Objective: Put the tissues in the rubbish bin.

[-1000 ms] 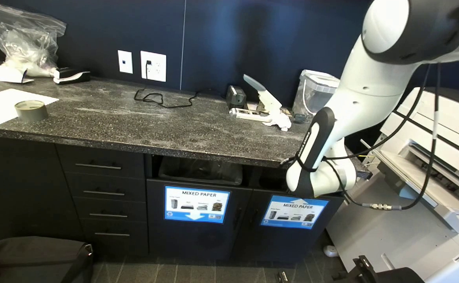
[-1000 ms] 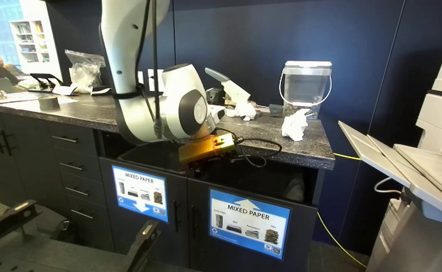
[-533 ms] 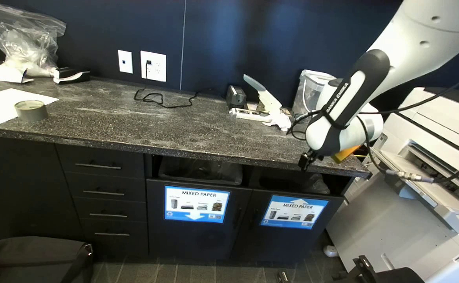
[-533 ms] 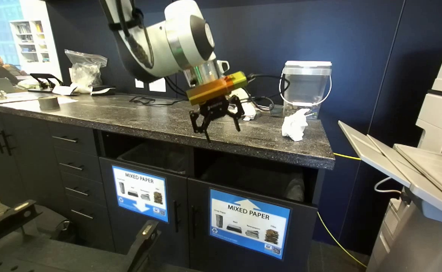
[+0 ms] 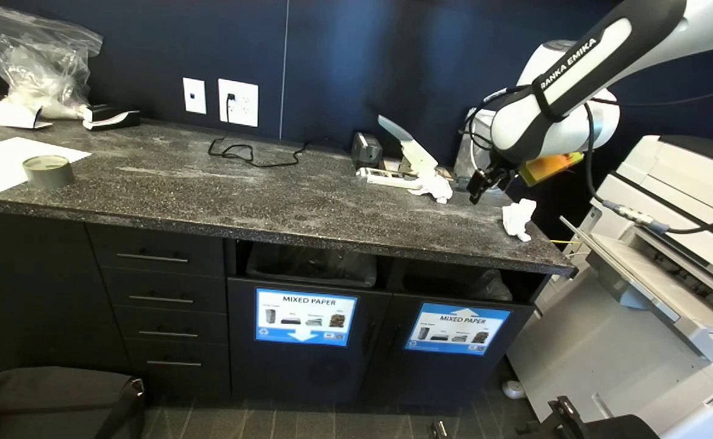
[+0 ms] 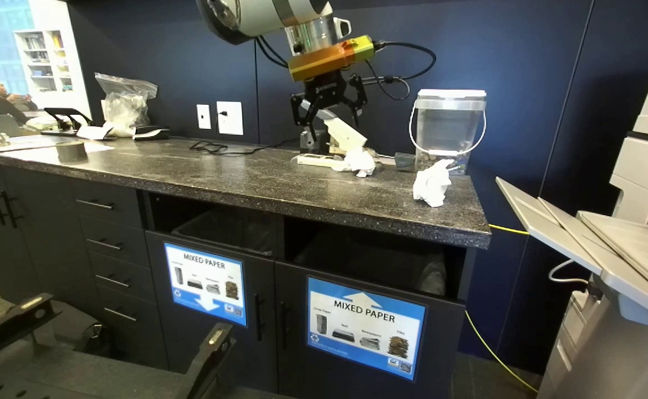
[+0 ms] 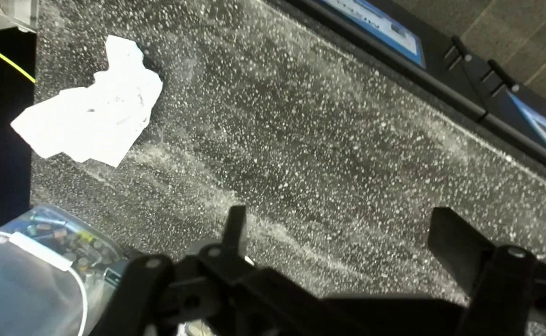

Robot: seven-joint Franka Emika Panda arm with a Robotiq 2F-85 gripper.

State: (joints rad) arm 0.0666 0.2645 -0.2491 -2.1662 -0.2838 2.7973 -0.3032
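Observation:
A crumpled white tissue [image 6: 433, 184] lies on the counter near its right end; it also shows in an exterior view [image 5: 518, 218] and at the upper left of the wrist view [image 7: 100, 109]. A second white tissue [image 6: 360, 160] lies against the base of a lever device, also in an exterior view [image 5: 434, 186]. My gripper [image 6: 335, 129] is open and empty above the counter, left of the right-end tissue and apart from it. In the wrist view the gripper [image 7: 338, 212] has wide-apart fingers [image 7: 455, 242] with only countertop between. Two bins sit under the counter: left bin [image 5: 313, 277], right bin liner [image 5: 491, 285].
A clear lidded bucket [image 6: 450, 124] stands behind the right-end tissue. The lever device [image 6: 346, 133] stands at the back under my gripper. A printer [image 5: 679, 183] is beyond the counter's right end. Tape [image 5: 48, 172] and paper [image 5: 2, 161] lie at the left.
My gripper, hidden low at the bin opening a second ago, has risen and moved back above the counter, open. The right-end tissue is no longer covered by the arm in an exterior view.

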